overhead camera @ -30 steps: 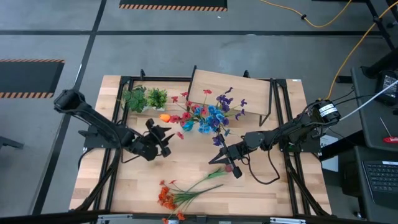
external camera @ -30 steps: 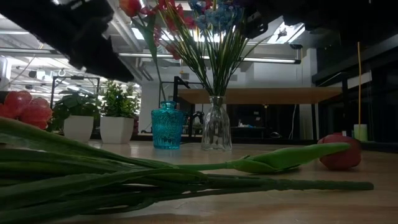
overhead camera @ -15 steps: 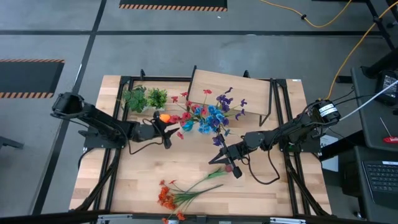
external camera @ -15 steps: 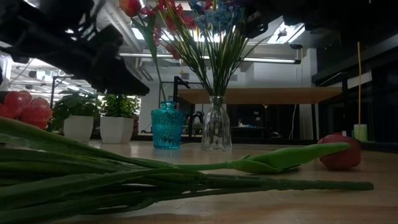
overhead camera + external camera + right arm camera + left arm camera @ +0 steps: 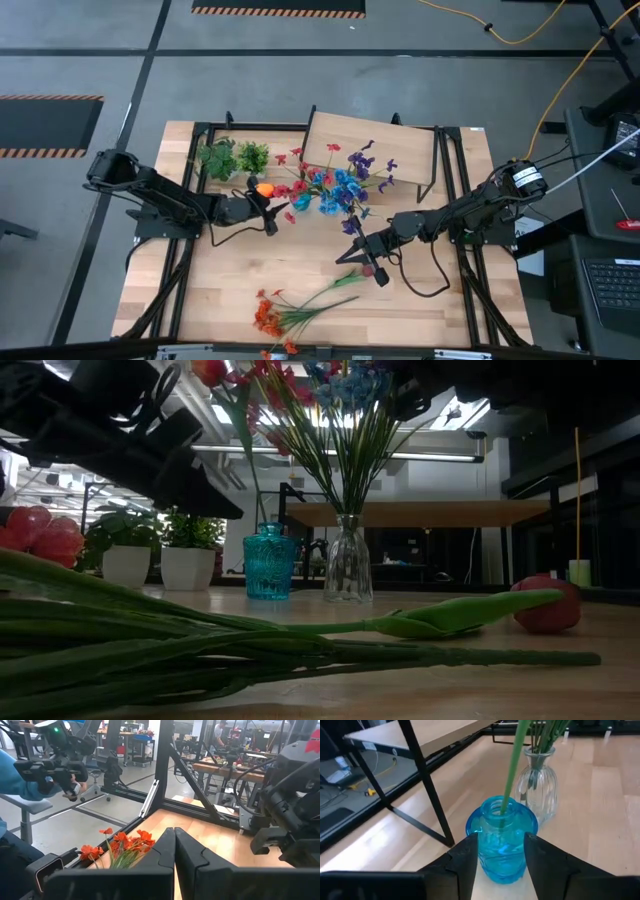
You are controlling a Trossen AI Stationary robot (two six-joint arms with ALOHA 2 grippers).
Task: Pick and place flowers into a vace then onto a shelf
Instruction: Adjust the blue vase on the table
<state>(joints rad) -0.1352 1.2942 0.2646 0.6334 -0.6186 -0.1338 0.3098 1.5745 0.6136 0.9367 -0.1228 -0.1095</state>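
Observation:
A blue glass vase [image 5: 501,862] stands on the table and holds the orange tulip [image 5: 265,187] by its green stem [image 5: 512,765]. My left gripper [image 5: 501,839] is open and level, with its fingers still short of the vase's body. Beside it a clear glass vase [image 5: 348,565] holds red, blue and purple flowers [image 5: 335,188]. The shelf [image 5: 375,145] stands behind them. An orange flower spray [image 5: 285,312] lies flat near the table's near edge. My right gripper [image 5: 358,256] is shut and hovers right of the table's middle. My left gripper comes at the blue vase level, from the table's left, and its fingers [image 5: 465,862] are in front of the upright vase, not yet around it. The fingers do not touch the glass yet.
Two leafy potted plants [image 5: 232,158] stand at the far left, close to the left arm. A round red thing [image 5: 545,605] lies on the table by my right gripper. Black frame rails run along both table sides. A person in blue [image 5: 15,775] shows beyond the table.
My left gripper has moved toward the table's far edge and right, toward the blue vase, and has levelled out short of its body. The vases and flowers have stayed where they were.

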